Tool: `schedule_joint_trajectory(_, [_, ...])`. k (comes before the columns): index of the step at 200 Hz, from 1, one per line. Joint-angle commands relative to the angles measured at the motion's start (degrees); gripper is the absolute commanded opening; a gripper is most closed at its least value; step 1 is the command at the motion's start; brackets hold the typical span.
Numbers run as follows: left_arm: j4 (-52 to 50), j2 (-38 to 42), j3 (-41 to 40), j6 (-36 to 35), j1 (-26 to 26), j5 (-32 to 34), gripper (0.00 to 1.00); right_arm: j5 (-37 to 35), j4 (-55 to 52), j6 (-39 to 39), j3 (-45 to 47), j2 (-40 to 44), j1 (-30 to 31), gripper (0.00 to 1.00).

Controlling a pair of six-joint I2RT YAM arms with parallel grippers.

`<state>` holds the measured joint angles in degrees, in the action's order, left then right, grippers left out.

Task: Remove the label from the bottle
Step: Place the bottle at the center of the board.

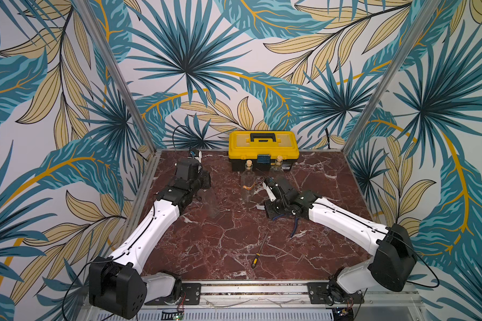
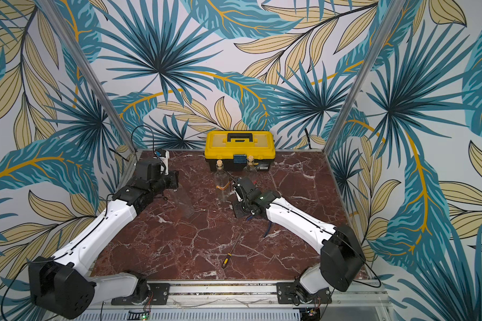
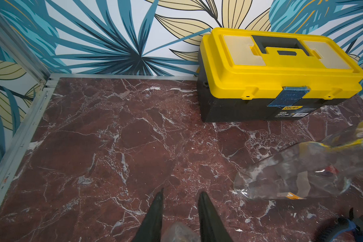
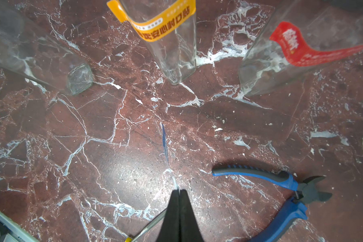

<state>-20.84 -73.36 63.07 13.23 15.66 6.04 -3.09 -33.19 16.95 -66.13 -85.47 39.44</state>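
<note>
A clear glass bottle (image 1: 212, 204) with no label on it leans over the marble table (image 1: 220, 250), top end towards my left gripper (image 1: 205, 190). In the left wrist view a blurred glass end (image 3: 180, 232) sits between the fingers of the left gripper (image 3: 182, 191), which is shut on it. The same bottle (image 4: 40, 56) shows bare in the right wrist view. My right gripper (image 4: 179, 190) is shut on a thin blue-and-pale label strip (image 4: 165, 144), seen edge-on and sticking out of its tips above the table. In a top view the right gripper (image 1: 263, 207) hangs right of the bottle.
Two corked bottles stand before the yellow toolbox (image 1: 263, 148): one with an orange label (image 4: 161, 27), one with a red label (image 4: 298, 48). Blue-handled cutters (image 4: 281, 188) lie by the right gripper. A yellow-handled screwdriver (image 1: 258, 251) lies nearer the front edge.
</note>
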Motion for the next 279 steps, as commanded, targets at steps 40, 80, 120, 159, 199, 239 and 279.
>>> schedule_joint_trajectory(40, [2.4,-1.2,3.7,-2.9,-0.4,2.2,0.0,4.1,1.4,0.1,2.2,1.2,-0.2,0.0])
schedule_joint_trajectory(80, [1.9,-2.1,4.3,-4.0,-0.5,2.8,0.0,4.9,1.5,-0.3,2.4,1.0,-0.2,0.0])
schedule_joint_trajectory(120, [2.0,-2.4,4.3,-4.4,-0.5,3.5,0.0,4.9,1.8,-0.1,2.8,1.2,-0.2,0.0])
schedule_joint_trajectory(159, [1.9,-2.0,4.2,-4.6,-0.5,4.0,0.0,5.7,2.5,0.3,3.6,1.6,-0.2,0.0])
schedule_joint_trajectory(199, [2.0,-1.8,4.6,-5.3,-0.5,4.8,0.0,5.6,2.6,0.0,3.5,1.8,-0.3,0.0])
schedule_joint_trajectory(239, [2.0,-3.6,6.9,-6.1,-0.5,5.7,0.0,5.4,3.3,0.8,3.7,1.9,-0.3,0.0])
schedule_joint_trajectory(279, [3.6,-6.2,9.2,-6.1,-1.1,5.4,0.0,5.4,3.9,0.9,3.2,1.4,-0.3,0.0])
